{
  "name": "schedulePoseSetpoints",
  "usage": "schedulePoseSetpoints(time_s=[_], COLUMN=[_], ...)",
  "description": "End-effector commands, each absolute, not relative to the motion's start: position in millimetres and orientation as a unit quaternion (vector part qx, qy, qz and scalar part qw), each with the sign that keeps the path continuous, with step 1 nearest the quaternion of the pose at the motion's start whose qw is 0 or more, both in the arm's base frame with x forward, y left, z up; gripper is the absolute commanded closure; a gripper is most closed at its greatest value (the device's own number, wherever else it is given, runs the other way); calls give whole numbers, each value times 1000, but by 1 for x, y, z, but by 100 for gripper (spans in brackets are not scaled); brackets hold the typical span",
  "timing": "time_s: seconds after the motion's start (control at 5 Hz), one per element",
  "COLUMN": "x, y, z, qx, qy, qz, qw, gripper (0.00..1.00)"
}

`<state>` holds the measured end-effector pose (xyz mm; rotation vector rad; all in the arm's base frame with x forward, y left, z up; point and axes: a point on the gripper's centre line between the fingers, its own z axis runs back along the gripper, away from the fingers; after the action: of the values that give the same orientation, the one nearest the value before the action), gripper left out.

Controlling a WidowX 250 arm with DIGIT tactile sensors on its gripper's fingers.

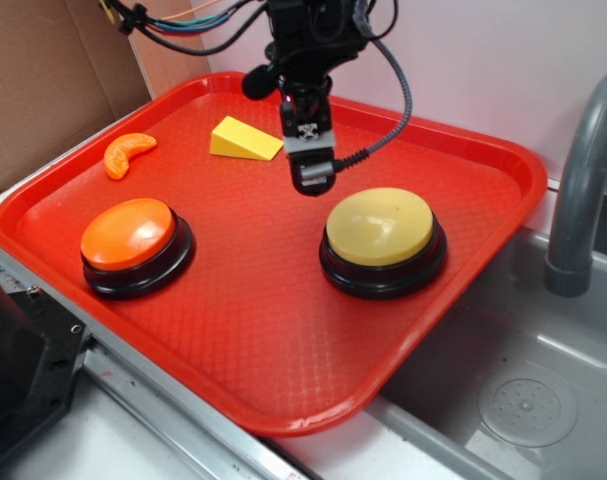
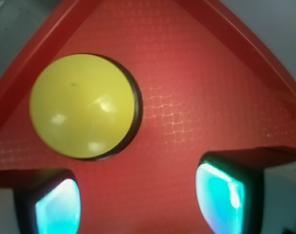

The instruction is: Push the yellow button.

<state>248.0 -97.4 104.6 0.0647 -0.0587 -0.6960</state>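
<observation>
The yellow button (image 1: 381,228), a pale-yellow dome on a black round base, sits on the right half of the red tray (image 1: 283,400). My gripper (image 1: 313,182) hangs above the tray just to the left of and behind the button, not touching it. In the wrist view the yellow button (image 2: 82,105) lies up and left of my gripper (image 2: 138,197). The two fingertips (image 2: 57,207) stand apart with only bare red tray between them, so the gripper is open and empty.
An orange domed button (image 1: 128,232) sits on the tray's left. A yellow cheese wedge (image 1: 245,139) and an orange slice (image 1: 126,153) lie at the back. A grey faucet (image 1: 583,170) and sink (image 1: 528,400) are to the right, cardboard (image 1: 43,80) at back left.
</observation>
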Motion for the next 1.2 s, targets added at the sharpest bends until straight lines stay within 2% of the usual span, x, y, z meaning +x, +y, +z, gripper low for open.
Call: schedulePoseSetpoints(time_s=[0.0, 0.2, 0.4, 0.6, 1.0], x=[235, 228, 224, 217, 201], y=[-100, -100, -98, -91, -78], z=[135, 137, 143, 152, 166], qx=[28, 34, 32, 23, 22], qy=[-64, -55, -28, -15, -31], qz=[-343, -342, -337, -323, -302], qw=[937, 938, 940, 946, 952], gripper=[0, 0, 0, 0, 0])
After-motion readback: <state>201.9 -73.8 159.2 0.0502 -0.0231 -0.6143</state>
